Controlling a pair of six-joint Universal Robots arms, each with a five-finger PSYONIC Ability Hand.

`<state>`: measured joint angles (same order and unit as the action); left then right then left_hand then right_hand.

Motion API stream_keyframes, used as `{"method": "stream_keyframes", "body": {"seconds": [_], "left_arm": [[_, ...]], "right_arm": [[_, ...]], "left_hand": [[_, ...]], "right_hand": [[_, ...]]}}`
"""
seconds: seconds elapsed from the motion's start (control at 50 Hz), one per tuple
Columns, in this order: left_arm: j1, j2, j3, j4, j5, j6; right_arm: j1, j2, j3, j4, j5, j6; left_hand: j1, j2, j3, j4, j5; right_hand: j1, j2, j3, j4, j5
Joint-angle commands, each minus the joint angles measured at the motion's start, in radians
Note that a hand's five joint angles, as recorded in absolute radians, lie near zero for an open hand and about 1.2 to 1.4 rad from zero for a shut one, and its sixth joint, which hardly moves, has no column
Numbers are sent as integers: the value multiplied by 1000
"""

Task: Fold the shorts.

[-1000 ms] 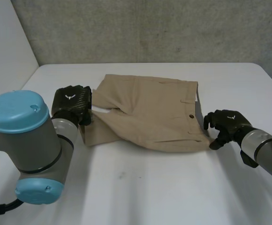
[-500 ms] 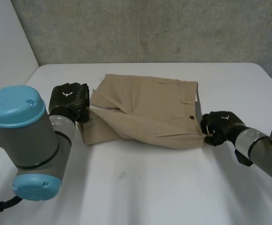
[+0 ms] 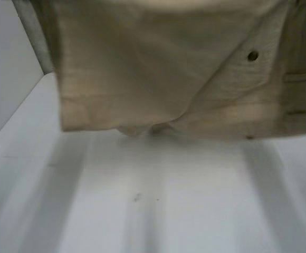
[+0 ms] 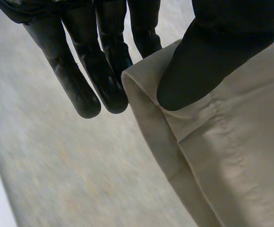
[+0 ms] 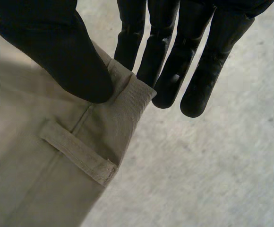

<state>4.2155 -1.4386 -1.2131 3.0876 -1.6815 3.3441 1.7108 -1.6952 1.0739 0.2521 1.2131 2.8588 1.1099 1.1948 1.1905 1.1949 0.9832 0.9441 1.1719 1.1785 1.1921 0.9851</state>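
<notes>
1. Shorts (image 3: 142, 68) of tan cloth hang spread wide, close to the head camera and raised over the white table (image 3: 169, 211). A small button (image 3: 252, 55) sits toward the right arm's side.
2. Left wrist view adds the grip at one end. The left hand (image 4: 75, 85) pinches a folded corner of the cloth, with its thumb (image 4: 208, 56) pressed on one face and its straight fingers (image 4: 109, 71) behind the edge.
3. Right wrist view adds the other end. The right hand (image 5: 212, 61) is clamped on the waistband corner, with its thumb (image 5: 56, 52) on the near face and its fingers (image 5: 160, 42) behind. A belt loop (image 5: 78, 151) lies just beside the thumb.
</notes>
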Motion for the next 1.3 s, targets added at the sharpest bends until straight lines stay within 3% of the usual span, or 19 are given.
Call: {"method": "stream_keyframes", "body": {"seconds": [0.02,0.3,0.42,0.48,0.62,0.74,0.96,1.04,1.2,1.3], "left_arm": [[29,-86,69,-59,0,23],[27,-529,47,-84,43,24],[34,-638,174,-27,62,37],[37,-651,283,58,65,70],[70,-554,442,402,49,158],[69,-493,422,473,49,152],[101,-450,52,454,69,21],[107,-491,-162,451,118,11],[103,-533,-387,422,138,38],[100,-520,-457,372,138,58]], "right_arm": [[6,150,-101,117,0,-47],[89,523,-94,159,37,-105],[121,621,-170,37,81,-102],[130,632,-225,-51,124,-101],[138,580,-368,-394,256,-81],[136,428,-264,-490,255,-73],[136,402,95,-462,204,-78],[133,467,245,-450,201,-81],[139,640,314,-295,197,-150],[138,637,348,-205,189,-222]], "left_hand": [[286,201,206,201,239],[286,201,206,201,239],[286,201,206,201,239],[286,201,206,201,239],[286,201,206,201,239],[286,201,206,201,239],[286,201,206,201,239],[286,201,206,201,239],[286,201,206,201,239],[286,201,206,201,239]], "right_hand": [[452,224,218,204,237],[452,224,218,204,237],[452,224,218,204,237],[452,224,218,204,237],[452,224,218,204,237],[452,224,218,204,237],[452,224,218,204,237],[452,224,218,204,237],[452,224,218,204,237],[452,224,218,204,237]]}}
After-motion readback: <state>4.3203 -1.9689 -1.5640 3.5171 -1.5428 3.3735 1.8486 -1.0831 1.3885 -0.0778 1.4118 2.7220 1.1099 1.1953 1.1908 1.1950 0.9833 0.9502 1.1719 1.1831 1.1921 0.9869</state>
